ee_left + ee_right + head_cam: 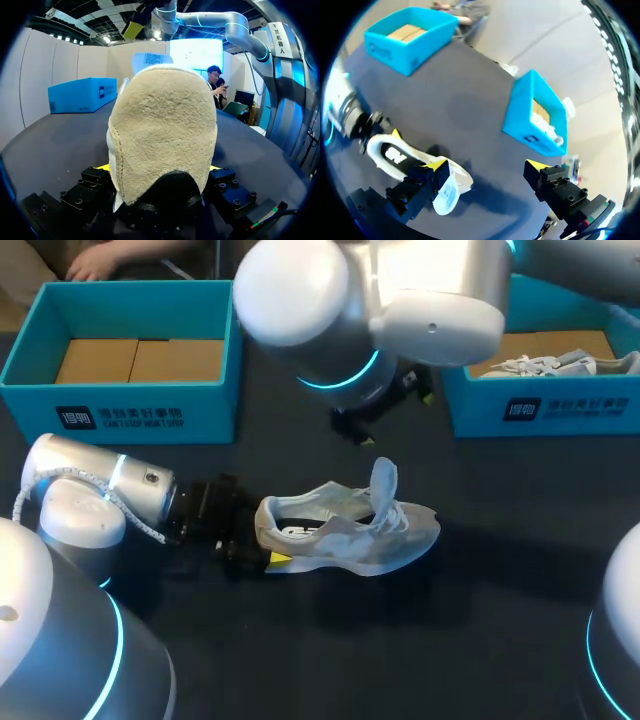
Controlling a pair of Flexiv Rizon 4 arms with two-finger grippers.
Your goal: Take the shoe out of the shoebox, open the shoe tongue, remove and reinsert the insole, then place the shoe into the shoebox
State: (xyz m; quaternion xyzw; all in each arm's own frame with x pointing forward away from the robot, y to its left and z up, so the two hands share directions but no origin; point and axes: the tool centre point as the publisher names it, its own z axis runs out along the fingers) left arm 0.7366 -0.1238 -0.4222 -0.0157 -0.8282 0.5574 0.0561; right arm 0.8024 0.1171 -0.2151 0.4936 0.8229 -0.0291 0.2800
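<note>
A white shoe [345,530] sits upright mid-table, toe to the right, its tongue [384,483] standing up. A dark insole [298,531] shows inside it. My left gripper [262,545] holds the heel, and in the left wrist view that heel [162,130] fills the gap between both fingers. My right gripper [385,410] hangs above and behind the shoe. In the right wrist view it [487,166] stands open and empty, with the shoe [402,160] and tongue [446,195] below one finger.
A blue shoebox [120,405] with a bare cardboard floor stands at the back left. A second blue box [545,415] at the back right holds another white shoe [555,364]. A hand rests beyond the left box.
</note>
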